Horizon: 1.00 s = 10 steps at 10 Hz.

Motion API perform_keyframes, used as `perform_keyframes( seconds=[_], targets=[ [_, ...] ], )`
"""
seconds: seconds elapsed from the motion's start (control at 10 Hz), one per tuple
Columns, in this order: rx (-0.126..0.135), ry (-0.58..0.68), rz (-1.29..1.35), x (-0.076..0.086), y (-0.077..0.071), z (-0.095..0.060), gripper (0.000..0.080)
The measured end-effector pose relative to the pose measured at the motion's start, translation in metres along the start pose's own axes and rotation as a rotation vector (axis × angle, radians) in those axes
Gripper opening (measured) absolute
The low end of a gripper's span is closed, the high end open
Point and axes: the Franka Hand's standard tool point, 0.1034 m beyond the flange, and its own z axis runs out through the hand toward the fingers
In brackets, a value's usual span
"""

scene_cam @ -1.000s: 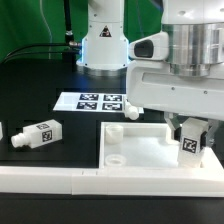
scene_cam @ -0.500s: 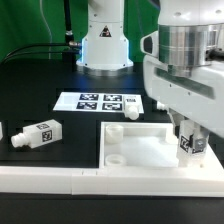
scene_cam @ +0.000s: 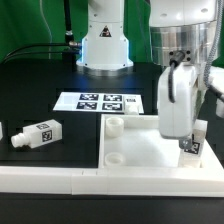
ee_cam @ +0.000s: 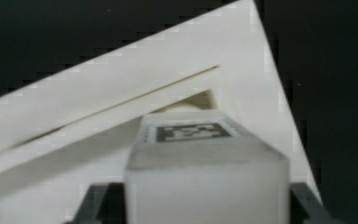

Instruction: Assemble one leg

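Note:
My gripper (scene_cam: 190,146) is shut on a white leg (scene_cam: 191,149) and holds it upright at the tabletop's (scene_cam: 140,150) corner on the exterior view's right. In the wrist view the leg (ee_cam: 202,175) fills the gap between my dark fingers (ee_cam: 101,202), its tag (ee_cam: 197,131) facing the camera, with the white tabletop corner (ee_cam: 140,80) below it. Whether its peg is in a hole is hidden. A second leg (scene_cam: 35,135) lies on the black table at the exterior view's left.
The marker board (scene_cam: 98,102) lies behind the tabletop. A long white border rail (scene_cam: 50,181) runs along the front. Another white part (scene_cam: 2,131) shows at the left edge. A small white part (scene_cam: 130,112) and a raised stub (scene_cam: 114,126) sit by the tabletop's far edge.
The wrist has turned about its axis, so the hand now shows its narrow side. The held leg has stayed at the tabletop's right corner and sits at about the same height.

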Motion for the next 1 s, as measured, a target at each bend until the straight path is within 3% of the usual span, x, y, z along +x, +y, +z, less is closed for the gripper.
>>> perform_keyframes(
  seconds=[0.2, 0.3, 0.4, 0.5, 0.6, 0.8, 1.0],
  targets=[
    [0.001, 0.002, -0.009, 0.000, 0.000, 0.000, 0.0289],
    [-0.001, 0.003, -0.009, 0.000, 0.001, 0.001, 0.0336],
    [0.001, 0.003, -0.011, 0.000, 0.000, 0.001, 0.0504],
    [0.008, -0.007, -0.043, -0.002, 0.001, -0.007, 0.0504],
    [0.014, -0.021, -0.064, -0.002, 0.007, -0.024, 0.0618],
    [0.021, -0.036, -0.102, 0.007, 0.011, -0.047, 0.0640],
    [0.021, -0.036, -0.106, 0.011, 0.008, -0.048, 0.0648]
  ],
)
